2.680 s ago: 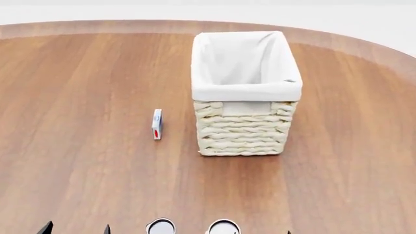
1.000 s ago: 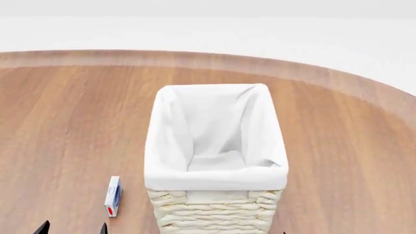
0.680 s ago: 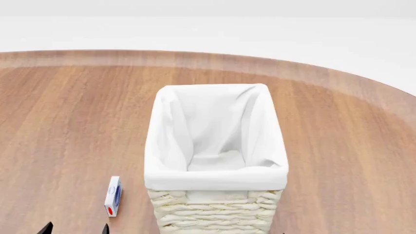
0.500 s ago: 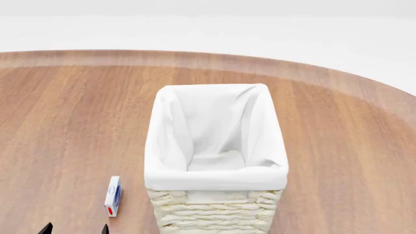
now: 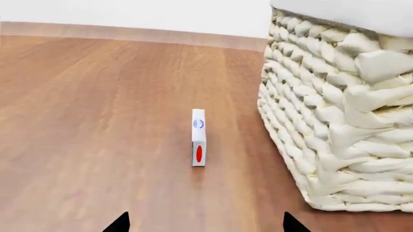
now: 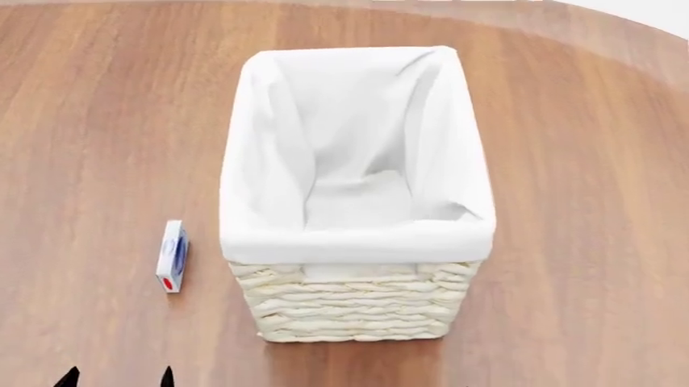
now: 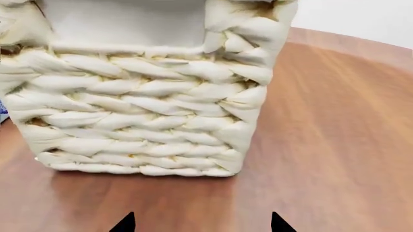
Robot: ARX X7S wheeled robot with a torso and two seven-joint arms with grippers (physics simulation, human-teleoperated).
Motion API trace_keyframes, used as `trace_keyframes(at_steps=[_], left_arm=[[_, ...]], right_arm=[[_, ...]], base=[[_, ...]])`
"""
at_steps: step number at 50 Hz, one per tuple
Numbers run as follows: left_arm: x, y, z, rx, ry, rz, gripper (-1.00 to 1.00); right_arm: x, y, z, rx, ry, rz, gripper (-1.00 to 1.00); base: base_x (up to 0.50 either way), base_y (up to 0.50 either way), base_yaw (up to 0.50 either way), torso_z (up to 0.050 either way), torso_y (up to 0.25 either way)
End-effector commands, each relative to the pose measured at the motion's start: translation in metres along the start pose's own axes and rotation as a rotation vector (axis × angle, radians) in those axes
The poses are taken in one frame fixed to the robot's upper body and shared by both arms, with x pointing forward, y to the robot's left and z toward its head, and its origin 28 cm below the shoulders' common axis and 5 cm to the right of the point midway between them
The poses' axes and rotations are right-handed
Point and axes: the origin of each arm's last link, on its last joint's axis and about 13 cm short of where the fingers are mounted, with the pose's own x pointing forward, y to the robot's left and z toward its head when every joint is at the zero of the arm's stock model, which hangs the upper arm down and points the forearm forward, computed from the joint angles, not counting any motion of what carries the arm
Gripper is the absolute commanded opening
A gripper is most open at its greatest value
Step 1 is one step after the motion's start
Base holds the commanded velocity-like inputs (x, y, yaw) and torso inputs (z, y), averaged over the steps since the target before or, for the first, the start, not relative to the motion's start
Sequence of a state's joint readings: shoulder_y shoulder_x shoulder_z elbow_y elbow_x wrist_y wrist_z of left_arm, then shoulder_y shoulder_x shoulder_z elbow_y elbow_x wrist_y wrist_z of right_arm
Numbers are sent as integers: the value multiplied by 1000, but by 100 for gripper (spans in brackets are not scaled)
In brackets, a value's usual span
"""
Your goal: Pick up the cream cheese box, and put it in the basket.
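Note:
The cream cheese box stands on its thin edge on the wooden table, just left of the basket. In the left wrist view the box shows its blue round logo and red mark, with the woven basket wall beside it. My left gripper is open and empty, low at the near edge, short of the box; its tips also show in the left wrist view. My right gripper is open and empty, facing the basket's near wall. The basket's white liner holds nothing.
The round wooden table stretches around the basket and box, its far edge curving at the upper right. Nothing else stands on it in these views.
The head view has tilted down and risen: the basket and box now sit higher in frame and the table's far edge is nearly out of view. The box and basket have not moved.

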State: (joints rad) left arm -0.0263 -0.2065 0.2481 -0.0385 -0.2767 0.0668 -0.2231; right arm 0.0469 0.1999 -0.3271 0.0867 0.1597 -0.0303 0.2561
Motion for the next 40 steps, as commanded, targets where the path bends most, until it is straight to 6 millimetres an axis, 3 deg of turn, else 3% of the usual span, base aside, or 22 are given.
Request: trace_keyframes(at_steps=[1, 9, 11, 13, 17, 30, 35, 40], left_arm=[[0, 0, 3, 0, -20, 20, 100], [4, 3, 5, -66, -6, -45, 100], [10, 6, 8, -104, 30, -123, 100], [16, 8, 12, -73, 1, -84, 100], [41, 16, 10, -91, 78, -58, 100], [91, 27, 33, -94, 107, -45, 100], [116, 34, 31, -149, 159, -55, 100], [123, 35, 29, -154, 175, -69, 100]], right_arm=[[0, 0, 2, -4, -4, 2, 100], [0, 0, 2, 0, -8, 4, 100], [1, 0, 0, 3, 1, 7, 100], [2, 1, -4, 1, 7, 7, 100], [2, 1, -5, 2, 10, 13, 100], [0, 0, -5, 7, 10, 10, 100], [1, 0, -5, 11, 10, 9, 100], [0, 1, -4, 8, 7, 12, 100]], base=[[0, 0, 0, 0, -250], [0, 0, 0, 0, -31], [0, 0, 0, 0, 0], [0, 0, 0, 0, 0], [0, 0, 0, 0, 0], [0, 0, 0, 0, 0], [0, 0, 0, 0, 0], [0, 0, 0, 0, 0]])
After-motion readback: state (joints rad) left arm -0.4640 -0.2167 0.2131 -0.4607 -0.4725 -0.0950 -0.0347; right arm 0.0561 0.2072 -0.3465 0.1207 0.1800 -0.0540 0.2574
